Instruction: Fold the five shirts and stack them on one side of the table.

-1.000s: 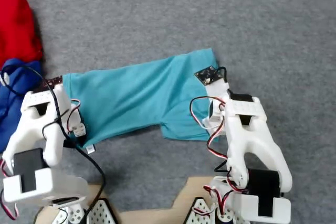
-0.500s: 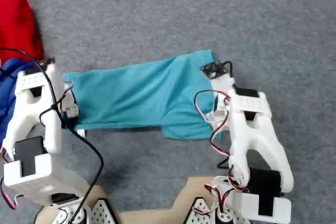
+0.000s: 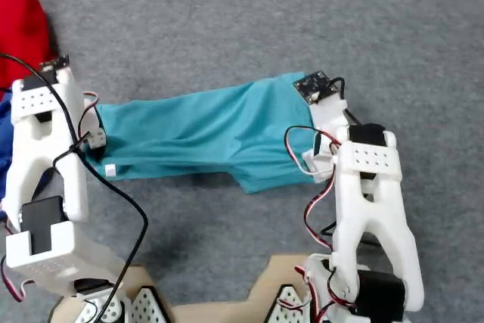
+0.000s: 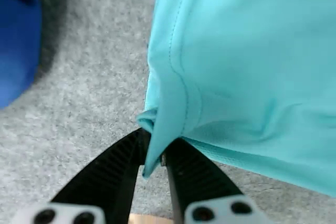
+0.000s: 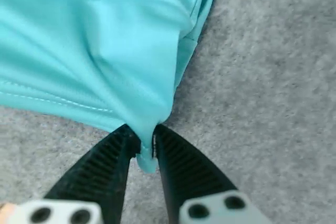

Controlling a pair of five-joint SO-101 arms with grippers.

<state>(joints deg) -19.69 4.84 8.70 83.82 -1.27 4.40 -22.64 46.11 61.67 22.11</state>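
At the far left of the grey worktop a red shirt and a blue shirt were piled. Just beside them, the left end effector was clamped on the left edge of the teal shirt. That shirt was stretched across mid-worktop, long axis running left to right, with its right edge pinched in the closed right end effector.

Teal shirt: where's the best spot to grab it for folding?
At its two short end edges, one arm from each side. The teal shirt lies stretched sideways, and the left gripper and right gripper pinch thin folds there.
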